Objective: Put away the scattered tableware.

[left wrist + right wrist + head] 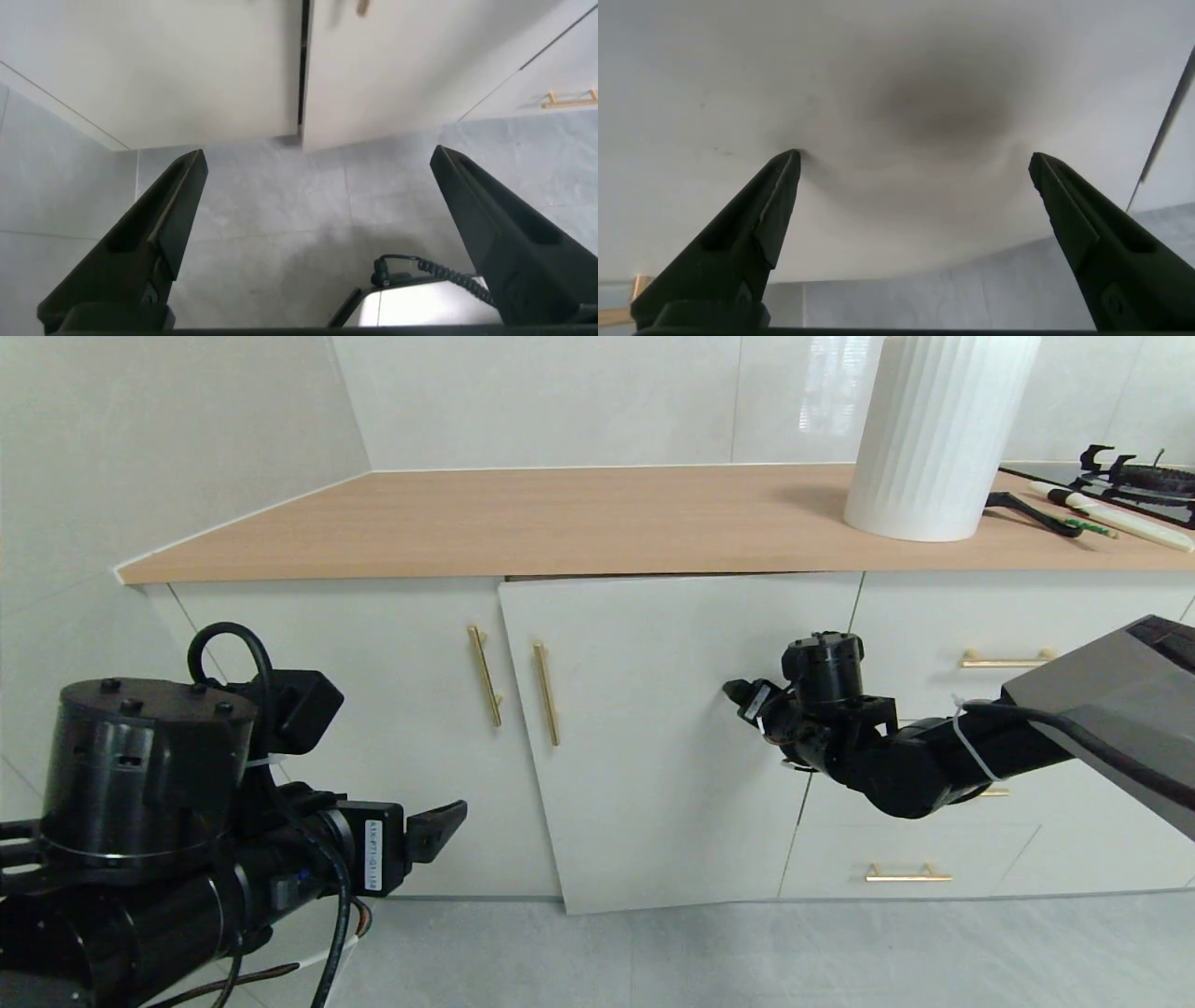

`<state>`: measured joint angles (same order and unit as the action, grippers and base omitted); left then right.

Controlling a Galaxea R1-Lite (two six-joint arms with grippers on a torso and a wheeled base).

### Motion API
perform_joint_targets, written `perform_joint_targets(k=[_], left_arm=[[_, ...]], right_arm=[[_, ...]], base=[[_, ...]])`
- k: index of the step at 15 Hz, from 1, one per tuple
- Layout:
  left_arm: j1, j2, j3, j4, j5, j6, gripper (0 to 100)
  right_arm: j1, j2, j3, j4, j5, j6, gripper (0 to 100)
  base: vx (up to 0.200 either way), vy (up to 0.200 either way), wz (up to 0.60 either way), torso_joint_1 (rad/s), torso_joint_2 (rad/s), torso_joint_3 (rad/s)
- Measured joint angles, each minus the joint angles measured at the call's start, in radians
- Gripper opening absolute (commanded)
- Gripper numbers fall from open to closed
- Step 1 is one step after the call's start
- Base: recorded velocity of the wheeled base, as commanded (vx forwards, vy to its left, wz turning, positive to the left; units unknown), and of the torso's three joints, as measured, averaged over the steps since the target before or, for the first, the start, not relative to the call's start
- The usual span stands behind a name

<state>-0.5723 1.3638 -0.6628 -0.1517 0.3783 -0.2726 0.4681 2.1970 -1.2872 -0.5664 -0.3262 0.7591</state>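
Note:
Several utensils (1111,513) with white, black and green handles lie at the far right of the wooden countertop (523,523), beside a tall white ribbed holder (938,429). My right gripper (744,695) is open, its fingertips up against the face of a white cabinet door (672,737) that stands slightly ajar. In the right wrist view the gripper (915,159) has that door's surface (906,93) close in front, with nothing between the fingers. My left gripper (439,826) is low at the left, open and empty. In the left wrist view this gripper (318,154) is over the grey floor (280,224).
The ajar door has a gold bar handle (547,693); the neighbouring shut door (373,728) has one too (485,674). Drawers with gold handles (1006,661) (907,875) are to the right. A black stove grate (1134,471) sits at the counter's far right. Tiled walls enclose the left corner.

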Motion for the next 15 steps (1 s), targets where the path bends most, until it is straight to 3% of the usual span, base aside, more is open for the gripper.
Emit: perform_joint_targets(k=[9,15], left_arm=[[0.000,0.002,0.004,0.000,0.000,0.000,100],[0.024,-0.128,0.065,0.000,0.005,0.005,100]], right_arm=[[-0.020,-0.001,-0.019,0.005,-0.045,0.012,100],[-0.023,-0.309,0.205,0.001,-0.040,-0.080,100]], base=[[0.000,0.000,0.00,0.000,0.00,0.000],[0.000,0.000,0.00,0.000,0.00,0.000]])
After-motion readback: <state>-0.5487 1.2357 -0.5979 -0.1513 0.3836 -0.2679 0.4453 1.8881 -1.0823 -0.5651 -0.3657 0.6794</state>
